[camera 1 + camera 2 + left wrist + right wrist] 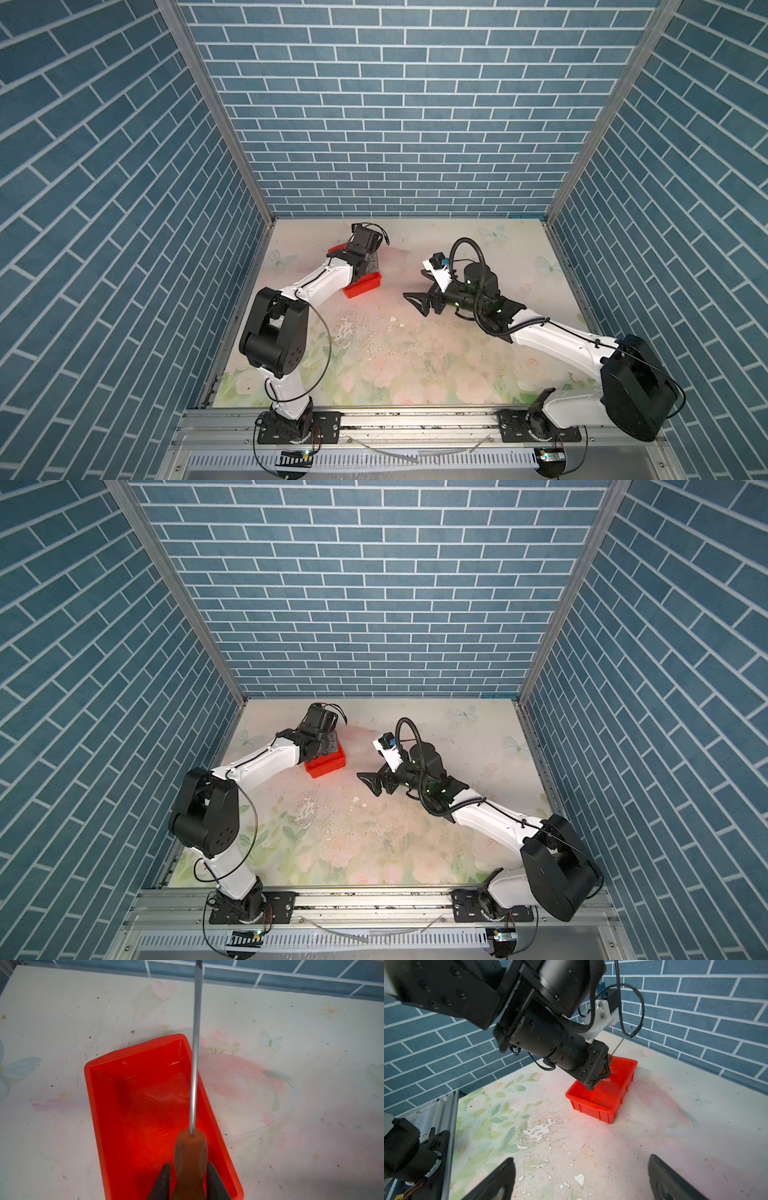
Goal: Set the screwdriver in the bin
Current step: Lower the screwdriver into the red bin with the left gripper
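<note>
Now, top views: the bin (362, 290) stands on the desk (415, 357), left of centre. Your left arm (328, 277) reaches over it and hides most of it, and the screwdriver cannot be made out. The right gripper (415, 286) hangs well apart from the bin, jaws spread wide, empty.
Left wrist view: the left gripper (188, 1165) is clamped on the orange handle of the screwdriver (193, 1088). The handle sits over the bin's floor beside one long wall. The shaft crosses that wall's rim, with its tip out over the desk.
Right wrist view: the left gripper is low in the bin's mouth, and the shaft slants up and away past the far wall. You cannot tell whether the fingertips touch the floor.
Hazard, bridging: let go as held and you may leave the shaft lying on the rim, or the tool may tip out, because its axis is skewed to the bin.
Hazard, bounce: a tilted drop would likely land handle-first and roll.
Hazard, shoving: pressing lower could slide the bin, which looks light.
Remedy: square the shaft with the long wall first.
</note>
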